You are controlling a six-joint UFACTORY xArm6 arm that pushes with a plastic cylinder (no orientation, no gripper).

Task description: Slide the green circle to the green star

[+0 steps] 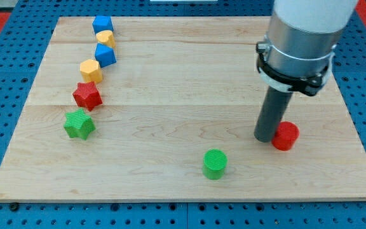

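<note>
Camera view. Green circle: short cylinder, board's lower middle. Green star: at its 10 o'clock, well apart. My tip: bare rod, no fingers, holding nothing; touching or just beside red circle, at green circle's 2 o'clock. Handling, judged: light, rigid, slides easily; push its 4 o'clock side.

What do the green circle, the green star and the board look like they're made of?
Green circle: probably plastic, matte; fine ridges across its top suggest 3D printing. Green star: same look, matte, uniform colour, likely the same plastic. Board: pale wood, smooth finish, with visible grain and plank seams. My tip stands by the red circle, to the view's right of both green blocks.
</note>
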